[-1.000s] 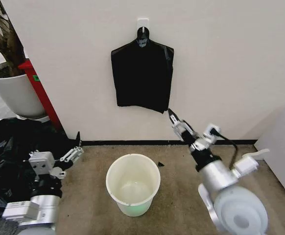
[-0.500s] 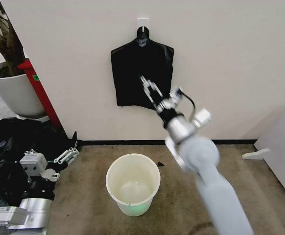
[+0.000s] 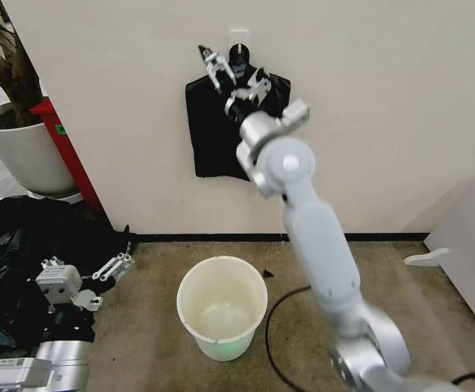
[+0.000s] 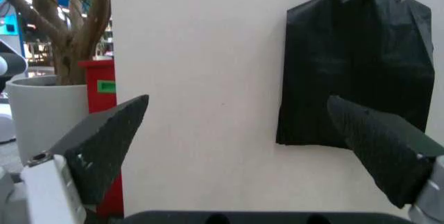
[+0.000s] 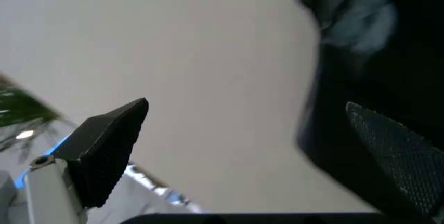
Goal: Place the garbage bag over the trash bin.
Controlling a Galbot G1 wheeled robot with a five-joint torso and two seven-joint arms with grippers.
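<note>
Against the pale wall (image 3: pixel 384 98), one flat black bag bundle (image 3: pixel 213 122) is hanging from one white hook (image 3: pixel 238 37), and the right gripper (image 3: pixel 232 70) is reaching up beside that hook with its claw spread and holding nothing, seemingly lining up to pull a garbage bag free. Down on the carpet, the single trash bin (image 3: pixel 221 306) is sitting open-mouthed and unlined, probably placed ready for bagging, while the left gripper (image 3: pixel 111 263) is idling low near the heap of black bags (image 3: pixel 9 245), claw likewise spread

The round white trash bin (image 3: pixel 221 306) stands upright before me on the floor, mouth open, near the wall.
</note>
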